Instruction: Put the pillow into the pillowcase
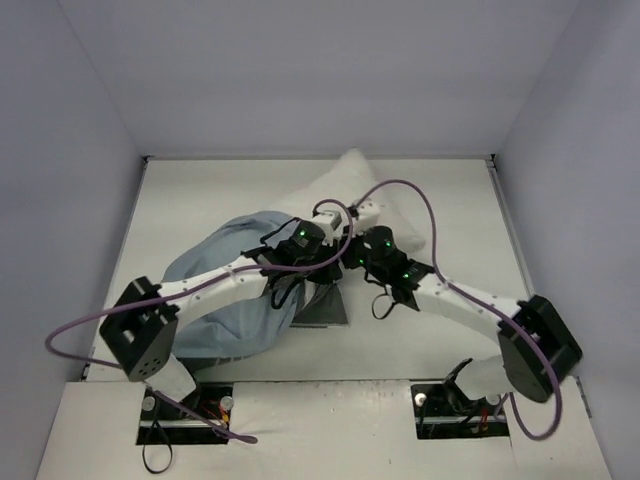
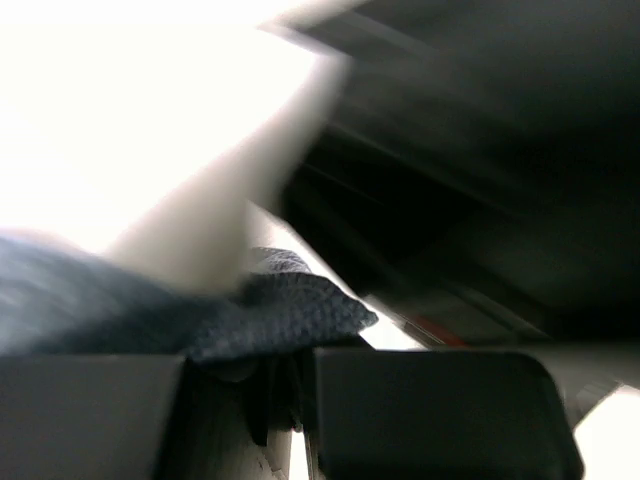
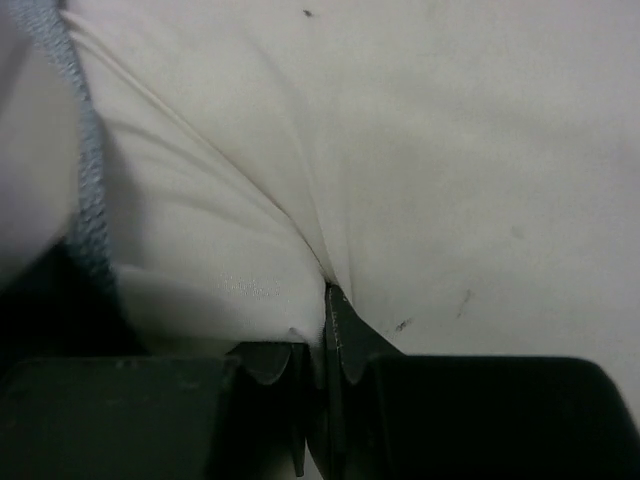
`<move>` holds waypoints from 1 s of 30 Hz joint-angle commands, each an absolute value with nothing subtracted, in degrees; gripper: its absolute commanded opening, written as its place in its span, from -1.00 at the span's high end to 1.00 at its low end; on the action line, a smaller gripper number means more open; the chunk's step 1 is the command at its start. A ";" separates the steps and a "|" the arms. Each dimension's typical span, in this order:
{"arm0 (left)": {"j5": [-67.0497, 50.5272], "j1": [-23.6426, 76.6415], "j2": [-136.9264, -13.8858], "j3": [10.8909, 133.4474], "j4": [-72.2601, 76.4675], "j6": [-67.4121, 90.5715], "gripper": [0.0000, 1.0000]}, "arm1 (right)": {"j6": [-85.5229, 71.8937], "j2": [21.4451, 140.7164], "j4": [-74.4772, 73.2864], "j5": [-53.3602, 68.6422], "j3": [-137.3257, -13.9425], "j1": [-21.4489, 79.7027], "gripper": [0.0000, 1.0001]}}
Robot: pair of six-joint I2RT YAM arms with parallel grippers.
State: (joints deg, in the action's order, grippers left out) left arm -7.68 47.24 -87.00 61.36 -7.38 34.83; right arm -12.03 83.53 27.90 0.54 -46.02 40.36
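Sticking out of the blue pillowcase [image 1: 222, 282], the white pillow [image 1: 345, 178] is seen on the table [image 1: 455, 205]. Its cloth is pinched tight by the right gripper [image 3: 320, 322], and the pillowcase edge by the left gripper [image 2: 300, 372].

Top external: fixed, high behind the arm bases, looks down on the whole flat white table [image 1: 200, 190]; bases at 6 o'clock. Left wrist: pressed close against thin blue-grey fabric pillowcase [image 2: 290, 310], blurred. Right wrist: equally close on soft white rectangular pillow [image 3: 450, 150]; pillowcase hem at 10 o'clock. All three share pillow and pillowcase, mid-table.
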 commanded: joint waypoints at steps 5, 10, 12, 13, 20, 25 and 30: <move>-10.64 43.87 -91.15 65.74 4.48 34.55 1.00 | -22.84 66.71 27.86 -9.94 -31.82 40.96 1.00; -10.45 37.98 -87.02 64.60 2.29 31.91 1.00 | -24.08 73.97 33.29 -7.30 -34.35 42.71 1.00; -12.29 36.56 -86.13 64.25 1.85 32.34 1.00 | -23.82 77.33 35.15 -5.19 -38.99 42.71 1.00; -13.70 36.74 -86.05 64.07 2.28 32.60 1.00 | -23.73 80.82 36.90 -4.58 -40.85 42.71 1.00; -11.35 44.83 -77.71 53.64 3.07 35.41 1.00 | -22.15 93.59 38.85 -2.90 -55.10 42.71 1.00; -0.02 41.22 -66.03 49.21 -11.22 36.91 0.29 | -16.01 93.96 38.50 -1.41 -55.99 42.63 0.72; 17.12 38.33 -57.22 59.38 -32.38 39.11 -0.54 | -5.29 87.30 32.89 1.40 -55.99 42.80 -0.46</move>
